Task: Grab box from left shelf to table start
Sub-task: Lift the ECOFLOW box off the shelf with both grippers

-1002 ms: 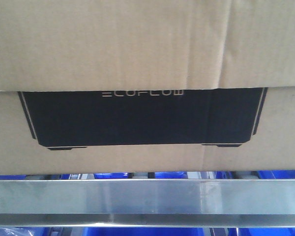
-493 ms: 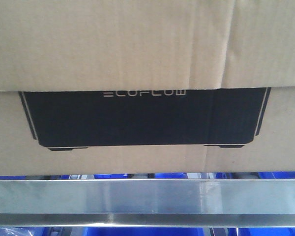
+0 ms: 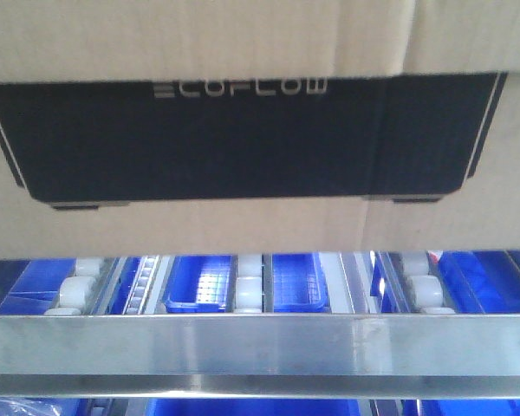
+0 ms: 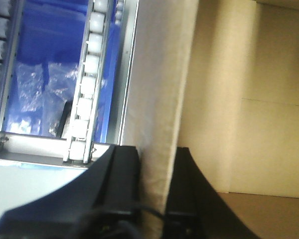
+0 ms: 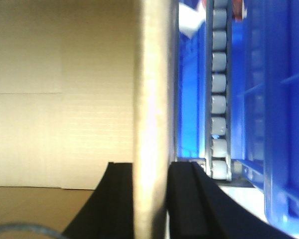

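Observation:
The brown cardboard box [image 3: 243,230] with its black "ECOFLOW" panel fills the upper front view, lifted above the shelf's silver front rail [image 3: 260,347]. My left gripper [image 4: 157,159] is shut on the box's left side wall [image 4: 162,99], one finger outside, one inside. My right gripper [image 5: 150,172] is shut on the box's right side wall [image 5: 152,89] the same way. The box's open inside shows in both wrist views. The table is out of view.
Roller tracks [image 3: 247,295] with white wheels run back behind the rail. Blue plastic bins [image 3: 199,282] sit under them. Rollers [image 4: 87,84] lie left of the box in the left wrist view, and rollers [image 5: 218,99] and a blue bin [image 5: 279,124] lie right of it in the right wrist view.
The box has risen in the front view, its panel moving up and appearing larger. A gap has opened between box bottom and rail, uncovering the rollers and blue bins.

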You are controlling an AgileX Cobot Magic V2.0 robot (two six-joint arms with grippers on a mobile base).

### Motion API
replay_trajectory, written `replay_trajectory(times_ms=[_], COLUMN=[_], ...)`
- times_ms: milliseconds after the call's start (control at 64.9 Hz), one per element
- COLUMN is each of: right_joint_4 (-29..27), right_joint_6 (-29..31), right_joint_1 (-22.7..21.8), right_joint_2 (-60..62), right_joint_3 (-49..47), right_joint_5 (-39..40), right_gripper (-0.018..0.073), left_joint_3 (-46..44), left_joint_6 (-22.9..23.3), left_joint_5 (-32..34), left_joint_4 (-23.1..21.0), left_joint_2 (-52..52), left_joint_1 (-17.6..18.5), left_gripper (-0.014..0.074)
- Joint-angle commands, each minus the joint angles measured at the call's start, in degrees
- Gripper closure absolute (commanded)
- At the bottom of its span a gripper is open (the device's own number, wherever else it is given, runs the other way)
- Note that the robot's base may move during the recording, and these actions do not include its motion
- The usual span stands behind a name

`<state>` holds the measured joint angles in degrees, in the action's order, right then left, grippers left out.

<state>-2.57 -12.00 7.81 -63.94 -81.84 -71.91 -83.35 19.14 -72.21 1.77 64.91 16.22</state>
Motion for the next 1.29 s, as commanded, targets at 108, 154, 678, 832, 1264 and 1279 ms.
replay_trajectory(times_ms=[108,154,678,832,1264,1279], right_joint_4=[-0.7,-0.7,-1.0,-1.6,-2.2,-2.2], right_joint_6=[-1.4,-1.4,-1.4,-1.5,-1.9,-1.9], right_joint_1=[0.0,0.0,0.0,0.0,0.0,0.0], right_joint_2=[6.5,7.6,18.0,20.1,24.3,24.4], right_joint_3=[1.2,2.4,7.5,7.7,12.5,12.5], right_joint_5=[-3.6,-3.6,-4.3,-4.3,-4.3,-4.3], right_gripper=[0.0503,0.0503,0.0503,0.0503,0.0503,0.0503], left_joint_3=[-0.9,-0.3,7.9,7.9,8.2,8.2], left_joint_6=[2.4,2.4,2.2,1.9,0.8,0.8], left_joint_5=[-2.5,-2.5,-1.3,-2.7,-2.1,-2.0], left_joint_4=[-0.1,-0.1,-0.3,-0.5,-1.8,-1.8], left_joint_2=[-5.1,-6.1,-19.6,-21.0,-21.7,-21.9], left_joint_1=[0.1,0.1,0.1,0.1,0.1,0.1], left_gripper=[0.0699,0.0699,0.0699,0.0699,0.0699,0.0699])
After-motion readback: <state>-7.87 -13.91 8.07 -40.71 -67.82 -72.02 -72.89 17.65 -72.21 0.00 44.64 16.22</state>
